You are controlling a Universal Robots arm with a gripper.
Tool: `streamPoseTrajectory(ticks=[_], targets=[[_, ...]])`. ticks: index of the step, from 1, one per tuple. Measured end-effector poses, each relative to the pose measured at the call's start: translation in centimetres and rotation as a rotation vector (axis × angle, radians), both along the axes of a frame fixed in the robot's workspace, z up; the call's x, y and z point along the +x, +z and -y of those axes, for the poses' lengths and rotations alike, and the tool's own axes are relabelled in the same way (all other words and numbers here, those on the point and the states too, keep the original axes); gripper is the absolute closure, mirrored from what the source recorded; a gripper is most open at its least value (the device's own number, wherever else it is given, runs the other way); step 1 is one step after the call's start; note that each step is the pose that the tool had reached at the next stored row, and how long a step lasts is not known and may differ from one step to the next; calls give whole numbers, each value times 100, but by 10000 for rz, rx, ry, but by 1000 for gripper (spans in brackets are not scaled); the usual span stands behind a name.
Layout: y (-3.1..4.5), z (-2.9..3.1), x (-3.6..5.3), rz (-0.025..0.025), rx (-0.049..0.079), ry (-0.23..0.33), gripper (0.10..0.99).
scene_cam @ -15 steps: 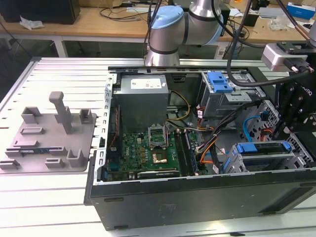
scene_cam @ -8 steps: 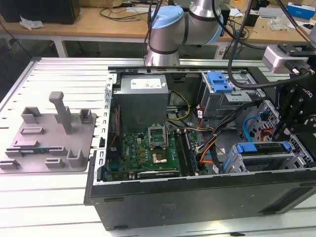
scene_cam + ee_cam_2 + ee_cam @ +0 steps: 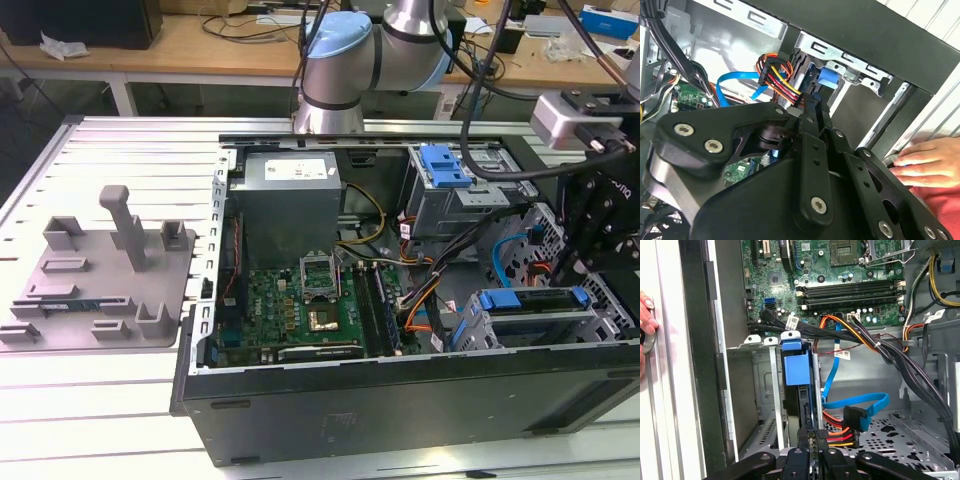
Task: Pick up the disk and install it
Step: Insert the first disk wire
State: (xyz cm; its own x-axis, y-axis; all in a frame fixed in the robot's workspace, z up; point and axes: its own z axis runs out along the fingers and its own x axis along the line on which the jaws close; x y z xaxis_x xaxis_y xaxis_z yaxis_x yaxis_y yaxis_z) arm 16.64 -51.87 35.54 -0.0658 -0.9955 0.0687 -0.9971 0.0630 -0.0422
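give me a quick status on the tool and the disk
Tool at the disk's rear edge, disk standing in the drive cage. Power cable bundle right beside tool. Person's hand resting near case.

Hand (image 3: 812, 440) fingers closed together, lowered

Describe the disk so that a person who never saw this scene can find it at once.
Start at the open computer case on the slatted table, and go to the metal drive cage in its front corner, at the exterior view's right. The disk sits in that cage, edged by a bright blue frame; the other blue latch piece, farther back, carries no drive.
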Motion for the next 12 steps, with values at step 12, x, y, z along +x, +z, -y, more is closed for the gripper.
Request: streamPoseTrajectory(ticks=[12], targets=[[0,-23,16,-128,-13,-323,918]])
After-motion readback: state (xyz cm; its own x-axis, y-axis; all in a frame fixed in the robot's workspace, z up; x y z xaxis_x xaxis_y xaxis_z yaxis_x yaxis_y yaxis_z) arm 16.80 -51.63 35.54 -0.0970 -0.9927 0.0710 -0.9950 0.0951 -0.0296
